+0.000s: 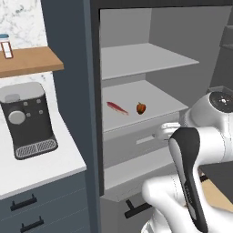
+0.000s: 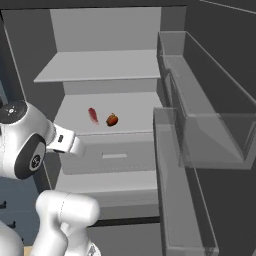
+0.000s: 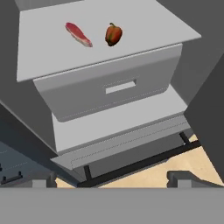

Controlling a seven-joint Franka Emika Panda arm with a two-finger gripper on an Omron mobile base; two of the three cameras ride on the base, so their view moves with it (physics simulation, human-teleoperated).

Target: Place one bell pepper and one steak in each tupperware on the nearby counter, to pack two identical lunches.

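White and grey are all around us, because we are looking into an open fridge. Our gripper [image 3: 112,183] is hanging low in front of it, and in the hand view its two grey tips are sticking up far apart. The jaws are standing wide open and are holding nothing. Nearest to us, a black bar [image 3: 144,162] is running along the bottom of the fridge, with tan floor [image 3: 183,162] showing past it. Above that, a grey drawer [image 3: 109,87] with a slot handle is sitting shut, and its front edge is sticking out a little from under the shelf. We are seeing lots of free air between the gripper and that drawer.

Further back, on the shelf [image 1: 154,98] over the drawer, a steak [image 1: 117,108] and a bell pepper [image 1: 141,108] are lying side by side, near each other but not touching. Both are sitting back from the shelf's front edge, with bare shelf all around them. Another bare shelf [image 1: 145,59] is hanging above.

On our right, the open fridge door [image 2: 200,130] with clear bins is standing close. On our left, the counter [image 1: 36,168] is holding a dark coffee machine [image 1: 28,119], well apart from the food.
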